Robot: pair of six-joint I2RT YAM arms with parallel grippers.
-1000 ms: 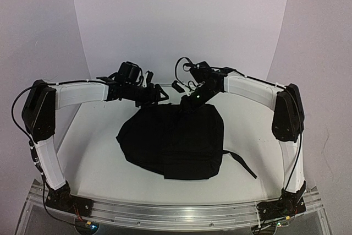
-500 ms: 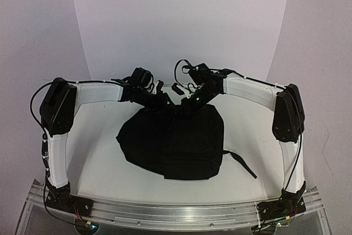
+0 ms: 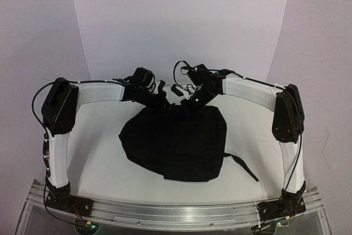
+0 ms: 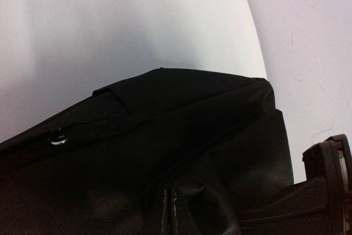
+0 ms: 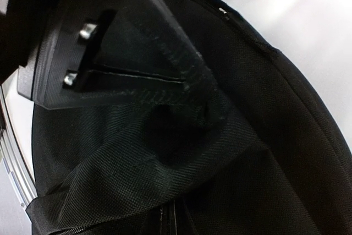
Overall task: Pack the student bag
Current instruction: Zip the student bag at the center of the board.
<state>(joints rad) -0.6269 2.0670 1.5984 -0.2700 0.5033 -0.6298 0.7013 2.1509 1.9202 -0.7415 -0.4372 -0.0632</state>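
We see the student bag [image 3: 173,141] at the middle of the table [image 3: 99,158] — a soft, rumpled lump of black woven fabric, its strap [image 3: 242,166] trailing toward 4 o'clock. At its 12 o'clock edge the left gripper [image 3: 164,101] and right gripper [image 3: 185,107] each pinch the fabric tight. The tabletop is smooth and white, with a pale curved backdrop [image 3: 181,20] behind.

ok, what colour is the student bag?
The student bag is plain black, clearest in the top external view.
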